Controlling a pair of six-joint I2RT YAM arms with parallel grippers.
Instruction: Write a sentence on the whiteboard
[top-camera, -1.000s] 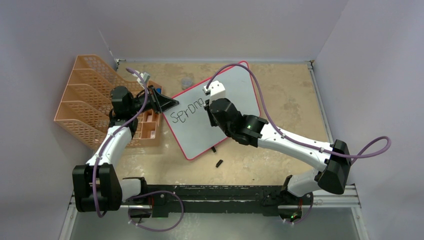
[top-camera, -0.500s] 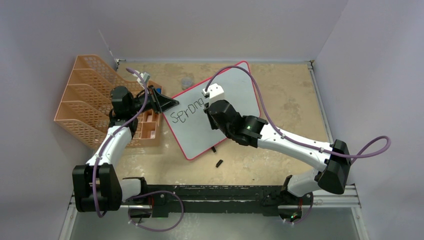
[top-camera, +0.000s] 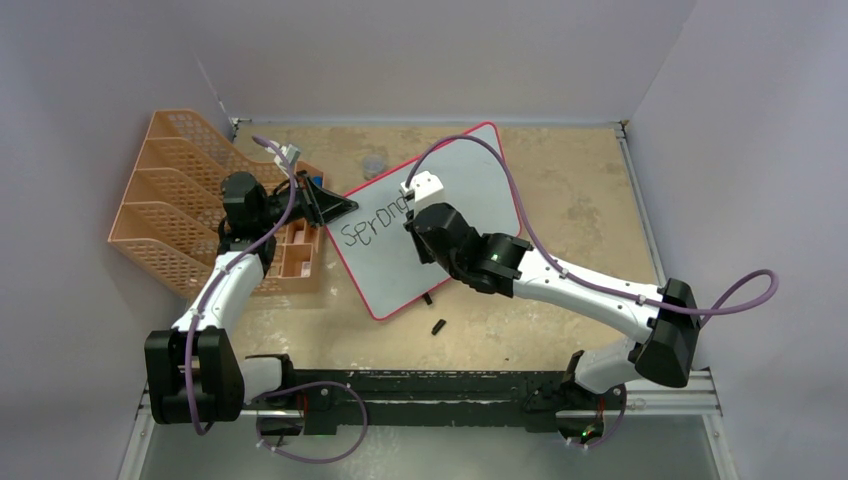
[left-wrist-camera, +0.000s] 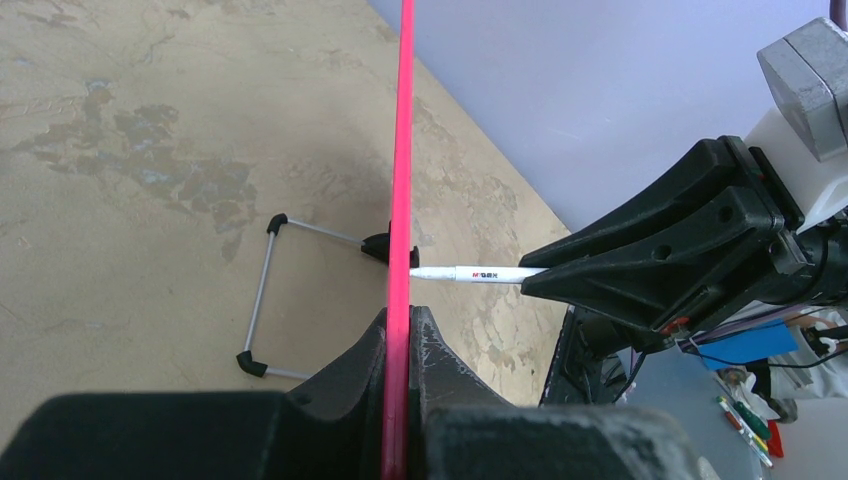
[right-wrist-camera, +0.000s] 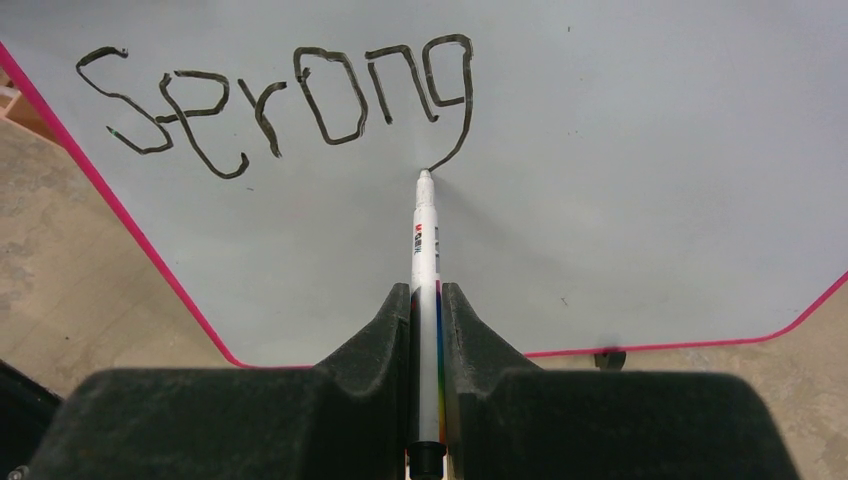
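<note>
The whiteboard (top-camera: 470, 180) stands tilted on the table, pink-framed, its face filling the right wrist view (right-wrist-camera: 620, 200). The sentence (right-wrist-camera: 330, 95) is one black handwritten word near the board's left edge (top-camera: 372, 224). My left gripper (top-camera: 340, 208) is shut on the board's pink frame (left-wrist-camera: 402, 150), jaws pressed on either side (left-wrist-camera: 400, 325). My right gripper (right-wrist-camera: 427, 295) is shut on a white marker (right-wrist-camera: 427, 240), whose tip touches the board at the tail end of the last letter. The left wrist view shows that marker (left-wrist-camera: 485, 273) meeting the board edge-on.
An orange mesh file rack (top-camera: 170, 200) stands at the left, a small orange organiser (top-camera: 295, 250) beside it. A black cap (top-camera: 438, 326) lies near the board's front edge. The board's wire stand (left-wrist-camera: 262, 290) sits behind it. A small clear object (top-camera: 373, 162) lies at the back.
My right gripper has shifted slightly nearer with the marker, over the end of the written word. The left arm and board have not moved.
</note>
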